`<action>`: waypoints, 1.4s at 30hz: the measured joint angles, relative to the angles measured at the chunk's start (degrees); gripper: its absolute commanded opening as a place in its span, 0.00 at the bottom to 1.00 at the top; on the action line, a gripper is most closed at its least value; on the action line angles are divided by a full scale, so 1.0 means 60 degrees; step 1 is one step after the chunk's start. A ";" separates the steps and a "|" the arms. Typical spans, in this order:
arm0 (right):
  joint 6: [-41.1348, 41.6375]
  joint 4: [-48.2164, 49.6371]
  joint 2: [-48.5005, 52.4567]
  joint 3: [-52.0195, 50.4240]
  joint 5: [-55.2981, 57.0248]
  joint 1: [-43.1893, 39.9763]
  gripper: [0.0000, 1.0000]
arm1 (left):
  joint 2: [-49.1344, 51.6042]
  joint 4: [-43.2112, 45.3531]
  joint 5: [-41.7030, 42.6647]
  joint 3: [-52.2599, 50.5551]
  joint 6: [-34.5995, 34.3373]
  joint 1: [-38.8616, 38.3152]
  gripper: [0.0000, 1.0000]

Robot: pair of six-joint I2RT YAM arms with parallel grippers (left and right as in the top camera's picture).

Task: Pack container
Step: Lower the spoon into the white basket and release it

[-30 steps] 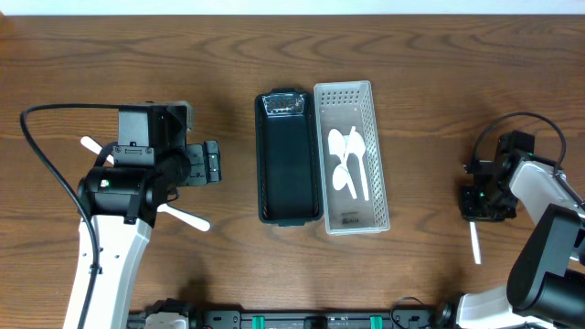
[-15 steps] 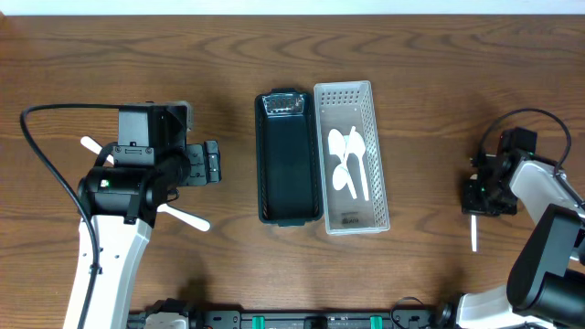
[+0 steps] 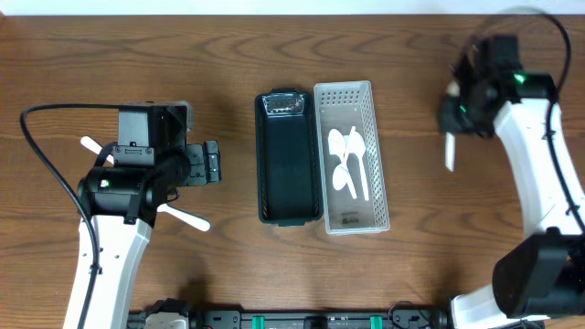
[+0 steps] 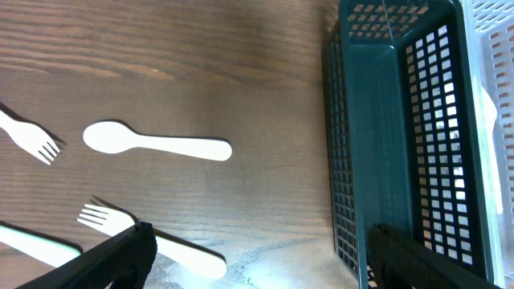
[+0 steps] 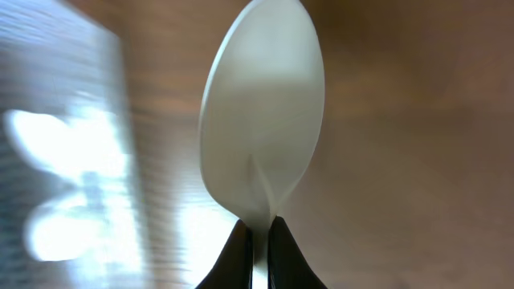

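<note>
Overhead: right pincer (image 3: 451,114) holds spoon (image 3: 449,153) well apart from white basket (image 3: 343,91).

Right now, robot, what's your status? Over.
Right pincer shut on white spoon, right of white basket. Left pincer open beside dark basket. Nothing between spoon and white basket.

The table (image 3: 228,55) was brown wood, bold-grained with a satin sheen. The dark green basket (image 4: 377,120) was moulded plastic gridded with holes, faintly glossy. The white basket (image 3: 343,93) touching its right side was the same perforated plastic, slightly translucent. The loose spoon (image 4: 157,145) and fork (image 4: 144,237) left of the dark green basket were smooth matt white plastic. The white spoon (image 5: 261,120) pinched by the right gripper (image 5: 257,234) had a dull shine; the gripper's fingers (image 5: 229,258) were matt black.
</note>
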 measured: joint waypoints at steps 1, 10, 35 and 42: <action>0.0135 -0.0022 -0.0004 0.0361 -0.0138 0.0404 0.01 | 0.0000 0.0004 0.0000 0.0004 0.0000 0.0000 0.99; 0.1111 0.0058 0.0124 0.0998 -0.0652 0.3381 0.01 | 0.0000 -0.0004 -0.0004 0.0000 0.0004 0.0000 0.98; 0.1716 0.0018 0.2532 0.0379 -0.0790 0.3705 0.43 | 0.0000 -0.0656 -0.1086 0.0113 -0.0546 0.0015 0.98; 0.1158 -0.0288 0.1891 0.2124 -0.0871 0.3643 0.57 | 0.0018 -0.1155 -0.1931 0.1559 -0.1734 0.1282 0.98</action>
